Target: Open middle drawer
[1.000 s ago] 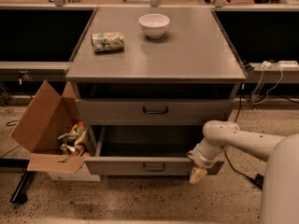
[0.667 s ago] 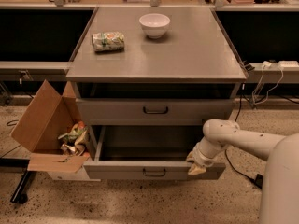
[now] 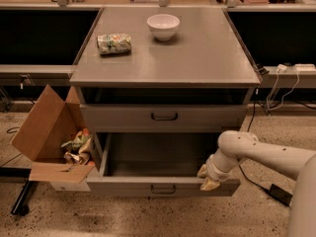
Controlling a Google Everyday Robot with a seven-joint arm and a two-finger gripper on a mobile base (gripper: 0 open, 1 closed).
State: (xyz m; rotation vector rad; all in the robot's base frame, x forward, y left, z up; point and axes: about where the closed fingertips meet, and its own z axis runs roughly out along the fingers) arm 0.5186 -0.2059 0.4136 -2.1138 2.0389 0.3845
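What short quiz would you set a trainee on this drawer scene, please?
1. True or false: the middle drawer is pulled out, with its tray in view.
2. Where on that drawer's front is the gripper? A) at the left end; B) at the right end; C) on the centre handle.
3. Fill in: on the cabinet top, the green and white packet lies to the ___ of the white bowl, as the camera sees it.
Key: 1 true; 2 B; 3 left.
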